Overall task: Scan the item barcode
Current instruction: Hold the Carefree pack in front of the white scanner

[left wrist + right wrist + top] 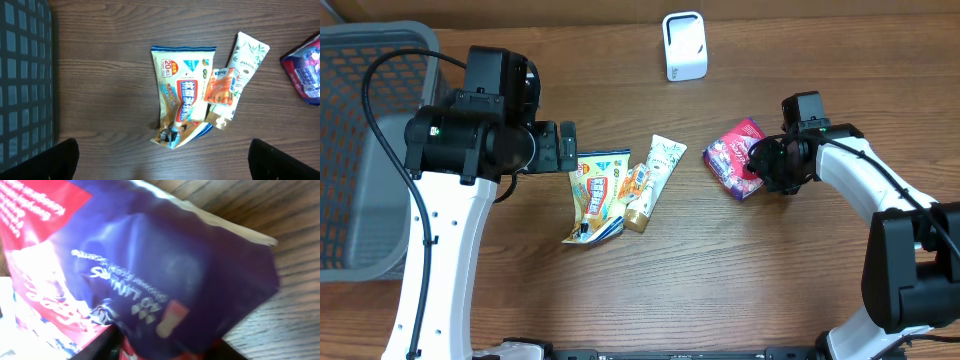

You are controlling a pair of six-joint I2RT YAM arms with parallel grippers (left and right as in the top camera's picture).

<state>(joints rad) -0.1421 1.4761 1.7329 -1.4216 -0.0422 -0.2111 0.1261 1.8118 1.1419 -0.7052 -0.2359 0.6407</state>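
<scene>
A red and purple packet [735, 158] lies on the wooden table at the right and fills the right wrist view [150, 265]; no barcode shows on it. My right gripper [762, 166] is at its right end, and both dark fingers [100, 347] are closing around the packet's edge. The white scanner [684, 45] stands at the table's back edge. My left gripper [565, 148] hovers open [165, 160] over bare wood, just left of a pile of other items, holding nothing.
The pile holds a yellow and blue wipes pack [598, 195], an orange sachet [635, 183] and a white tube [658, 175]. A grey mesh basket [360, 150] stands at the far left.
</scene>
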